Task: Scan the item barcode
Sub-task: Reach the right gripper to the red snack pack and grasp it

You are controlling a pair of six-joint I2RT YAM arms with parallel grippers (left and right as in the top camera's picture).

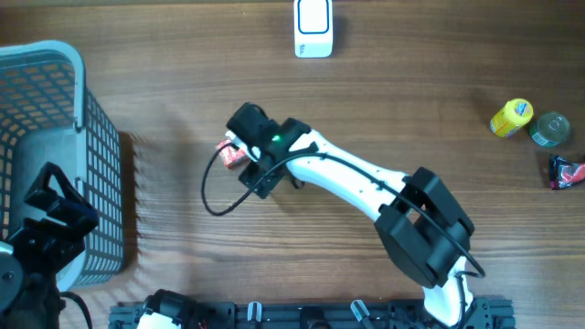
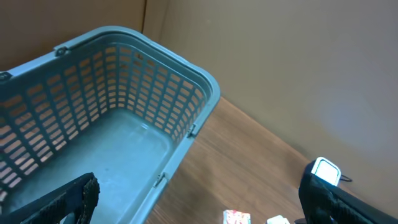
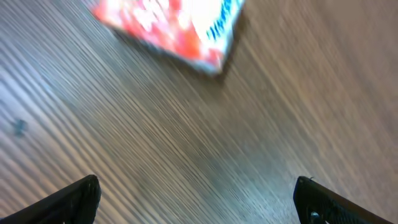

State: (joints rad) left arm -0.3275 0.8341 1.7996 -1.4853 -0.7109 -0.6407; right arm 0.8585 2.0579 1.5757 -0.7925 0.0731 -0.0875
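A small red and white packet (image 1: 228, 153) lies flat on the wooden table, left of centre. My right gripper (image 1: 239, 151) hovers just to the right of it. In the right wrist view the packet (image 3: 174, 25) lies at the top, beyond my right gripper (image 3: 202, 205), which is open with only bare wood between its fingertips. The white barcode scanner (image 1: 313, 27) stands at the table's far edge. My left gripper (image 1: 59, 203) hangs open over the basket's near corner. From the left wrist, the open gripper (image 2: 199, 211) holds nothing, and the scanner (image 2: 325, 170) and packet (image 2: 236, 217) show beyond.
A blue-grey plastic basket (image 1: 91, 137) fills the left side; its rim (image 2: 186, 81) shows in the left wrist view. At the right edge sit a yellow can (image 1: 510, 117), a green tin (image 1: 551, 129) and a red packet (image 1: 567, 171). A black cable (image 1: 215, 196) loops beside the right wrist.
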